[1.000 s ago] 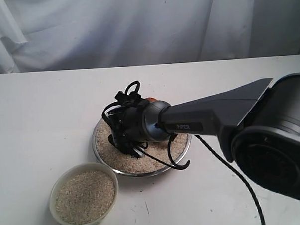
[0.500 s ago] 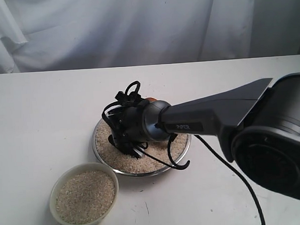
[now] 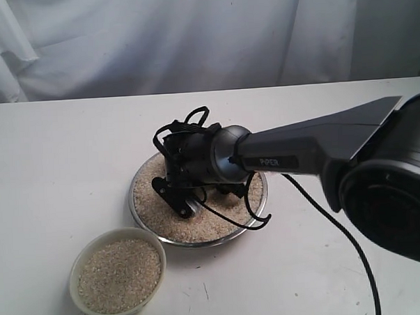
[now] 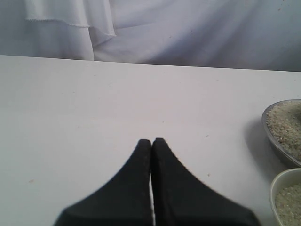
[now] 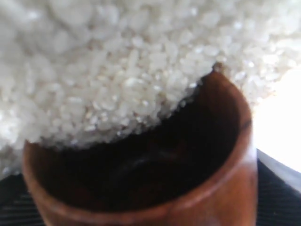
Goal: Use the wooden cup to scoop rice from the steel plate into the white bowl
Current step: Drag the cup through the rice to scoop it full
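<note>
While the right arm stretches in from the right of the exterior view, the right gripper (image 3: 186,204) points down into the plate (image 3: 133,210), with one black finger down at the rice (image 3: 175,229) on the plate's left half. From that view the wrist hides the cup, but the right wrist view shows it close up. There the cup (image 5: 221,188) lies tilted with its mouth pushed into the rice. Grains are banked against the far lip and spill just over it, and most of the inside shows dark. Ribbed black pads (image 5: 282,197) sit beside the cup on both sides, so the jaws seem to be clamped wide on the cup, though the contact lies at the blurred edge of the picture. Rice covers the plate in a flat, loose layer out to the thin rim. The bowl (image 3: 73,275) stands on the table (image 3: 56,150) just in front of the plate and to its left, near it but apart, and is filled with rice almost to the rim. The left gripper (image 4: 151,142) is over the table with its jaws together, tips touching. The rims of the plate and the bowl show at the edge of its view. White cloth (image 3: 191,40) hangs in folds behind the table
</note>
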`<state>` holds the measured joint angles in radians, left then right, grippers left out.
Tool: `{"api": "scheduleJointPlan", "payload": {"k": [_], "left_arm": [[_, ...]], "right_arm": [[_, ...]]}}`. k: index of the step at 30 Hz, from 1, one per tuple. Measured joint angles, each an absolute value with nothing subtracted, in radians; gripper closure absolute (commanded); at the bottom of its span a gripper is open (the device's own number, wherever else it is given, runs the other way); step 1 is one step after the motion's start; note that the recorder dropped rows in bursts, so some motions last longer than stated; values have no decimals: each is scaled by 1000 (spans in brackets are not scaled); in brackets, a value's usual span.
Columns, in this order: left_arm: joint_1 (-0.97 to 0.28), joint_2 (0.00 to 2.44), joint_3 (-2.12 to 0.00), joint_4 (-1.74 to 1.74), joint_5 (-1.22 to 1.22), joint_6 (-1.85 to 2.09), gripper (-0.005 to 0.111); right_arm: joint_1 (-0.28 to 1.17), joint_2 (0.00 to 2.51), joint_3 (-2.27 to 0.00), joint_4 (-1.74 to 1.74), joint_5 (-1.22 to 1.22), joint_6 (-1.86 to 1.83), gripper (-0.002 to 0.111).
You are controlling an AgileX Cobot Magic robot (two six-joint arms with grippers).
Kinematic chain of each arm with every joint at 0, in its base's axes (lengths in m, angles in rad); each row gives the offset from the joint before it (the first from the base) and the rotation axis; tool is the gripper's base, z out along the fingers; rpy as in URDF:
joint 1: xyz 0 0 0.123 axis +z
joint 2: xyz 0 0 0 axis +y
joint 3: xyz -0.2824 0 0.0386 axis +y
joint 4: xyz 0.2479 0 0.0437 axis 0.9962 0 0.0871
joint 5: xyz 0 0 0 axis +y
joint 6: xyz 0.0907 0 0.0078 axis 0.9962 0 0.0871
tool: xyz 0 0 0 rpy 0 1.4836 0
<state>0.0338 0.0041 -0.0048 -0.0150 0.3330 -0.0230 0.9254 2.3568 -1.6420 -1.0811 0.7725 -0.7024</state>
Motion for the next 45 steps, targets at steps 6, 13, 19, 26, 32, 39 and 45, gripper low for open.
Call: {"api": "scheduleJointPlan", "payload": {"k": [6,13,19,26,32,39,45], "left_arm": [[34,4,-5,-15,333,-23,107],[34,4,-5,-15,333,-23,107],[34,4,-5,-15,333,-23,107],[34,4,-5,-15,333,-23,107],[34,4,-5,-15,333,-23,107],[34,4,-5,-15,333,-23,107],[34,4,-5,-15,333,-23,107]], "right_arm": [[921,2353,-1643,-1044,757,-710,108],[925,2351,-1643,-1024,752,-715,108],[942,2351,-1643,-1015,752,-717,108],[942,2351,-1643,-998,752,-717,108],[942,2339,-1643,-944,740,-729,108],[942,2335,-1656,-879,737,-745,108],[942,2328,-1658,-823,719,-783,108]]}}
